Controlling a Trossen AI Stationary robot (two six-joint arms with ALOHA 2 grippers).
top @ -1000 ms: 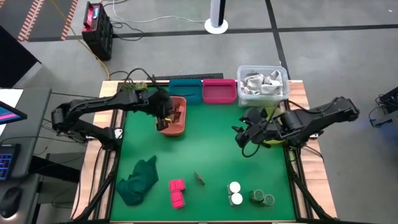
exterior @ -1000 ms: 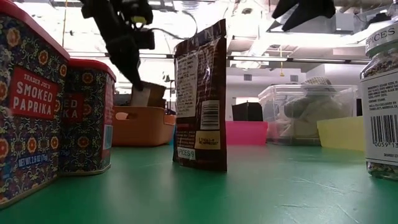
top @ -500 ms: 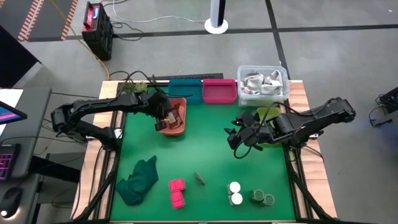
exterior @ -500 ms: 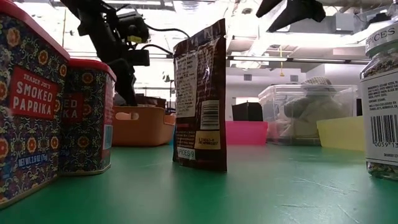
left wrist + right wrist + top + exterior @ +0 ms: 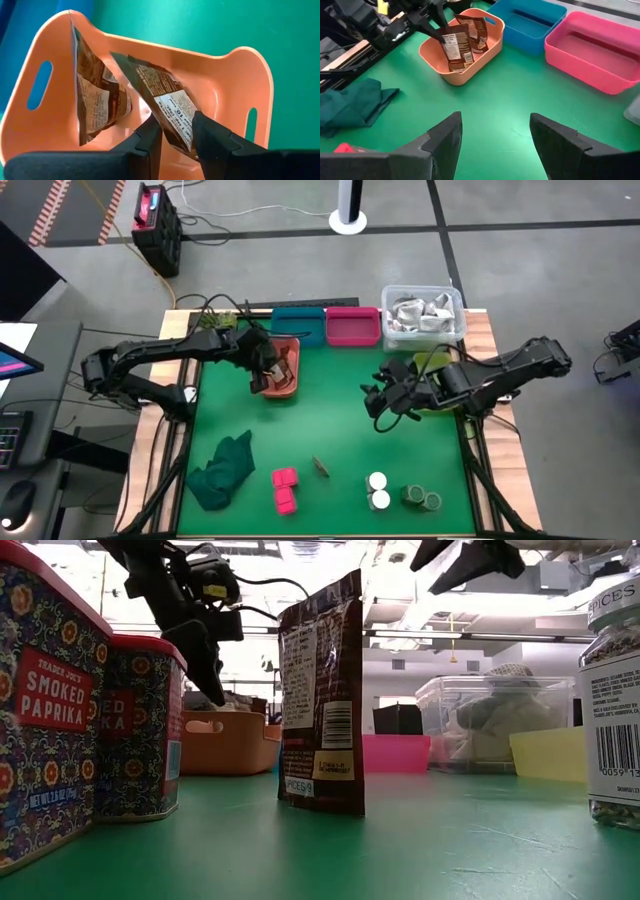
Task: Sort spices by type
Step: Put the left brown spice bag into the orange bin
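Observation:
An orange bin stands at the table's far left with two brown pouches in it, one leaning on a wall, the other slanting across the middle. My left gripper hangs over the bin, its fingers slightly apart on either side of the slanting pouch's upper corner. My right gripper hovers open over the table's middle right, with nothing in it. Another brown pouch stands upright near the front edge, beside two magenta boxes, two white-topped jars and two greenish jars. My left gripper comes slanting down from the table's left, with one finger on each side of the pouch's upper corner. Whether the fingers touch the pouch I cannot tell. The pouch stands with its bottom in the bin.
A blue bin, a pink bin and a clear box of shiny packets line the far edge. A yellow bin sits under my right arm. A dark green cloth lies crumpled at the near left.
My left gripper has gone down toward the orange bin with the brown pouch. The pouch, held above the rim a second ago, now sits inside the bin below the rim. My right gripper has shifted a little toward the table's left and rolled slightly.

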